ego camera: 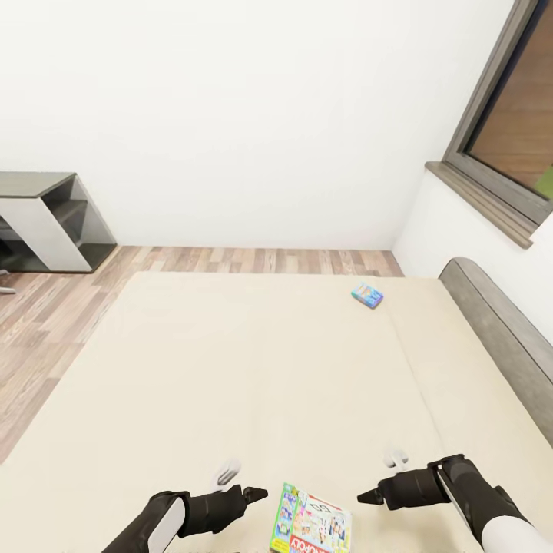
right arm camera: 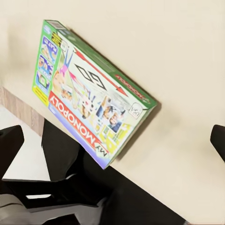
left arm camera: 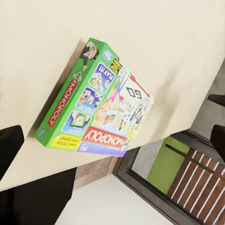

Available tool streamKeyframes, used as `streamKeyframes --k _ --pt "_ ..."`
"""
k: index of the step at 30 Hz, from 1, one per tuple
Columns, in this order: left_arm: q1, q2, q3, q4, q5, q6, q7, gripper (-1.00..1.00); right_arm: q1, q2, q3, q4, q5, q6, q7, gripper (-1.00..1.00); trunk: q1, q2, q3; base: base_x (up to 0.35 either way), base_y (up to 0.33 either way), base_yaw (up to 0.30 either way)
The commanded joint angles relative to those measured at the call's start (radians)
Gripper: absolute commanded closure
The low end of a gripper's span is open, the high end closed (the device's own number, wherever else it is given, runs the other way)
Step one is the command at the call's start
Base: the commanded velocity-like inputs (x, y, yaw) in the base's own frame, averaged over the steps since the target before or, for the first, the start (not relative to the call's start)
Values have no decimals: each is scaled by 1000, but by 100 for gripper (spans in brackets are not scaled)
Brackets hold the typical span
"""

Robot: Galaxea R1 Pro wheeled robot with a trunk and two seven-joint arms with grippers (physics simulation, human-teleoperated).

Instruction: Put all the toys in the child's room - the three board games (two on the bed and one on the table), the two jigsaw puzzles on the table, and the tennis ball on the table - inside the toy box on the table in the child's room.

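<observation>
A green-edged board game (ego camera: 311, 524) with busy colourful art lies flat on the beige bed (ego camera: 230, 369), at its near edge. My left gripper (ego camera: 257, 495) hovers just left of it and my right gripper (ego camera: 369, 497) just right of it, tips pointing inward; both are open and hold nothing. The left wrist view has the same game box (left arm camera: 96, 105) between dark fingertips (left arm camera: 9, 147), and so does the right wrist view (right arm camera: 91, 91). A small teal-blue board game (ego camera: 368, 296) lies far across the bed. The jigsaw puzzles, tennis ball and toy box are out of view.
A grey padded headboard (ego camera: 495, 326) runs along the bed's right side under a dark-framed window (ego camera: 511, 115). Wood-plank floor (ego camera: 46, 322) lies to the left and beyond the bed. The end of a grey-and-white desk (ego camera: 46, 219) stands against the far left wall.
</observation>
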Motion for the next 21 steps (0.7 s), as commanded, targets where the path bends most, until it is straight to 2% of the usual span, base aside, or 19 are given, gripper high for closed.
streamKeyframes --k 1,21 --pt "0 0 -2 -1 7 7 1 -100 0 1 -6 -1 8 13 7 -100 0 -1 -3 0 0 0" --pt "-1 -1 -2 -1 8 7 1 -100 0 -3 -5 -1 6 41 10 -100 0 -1 -35 0 0 0"
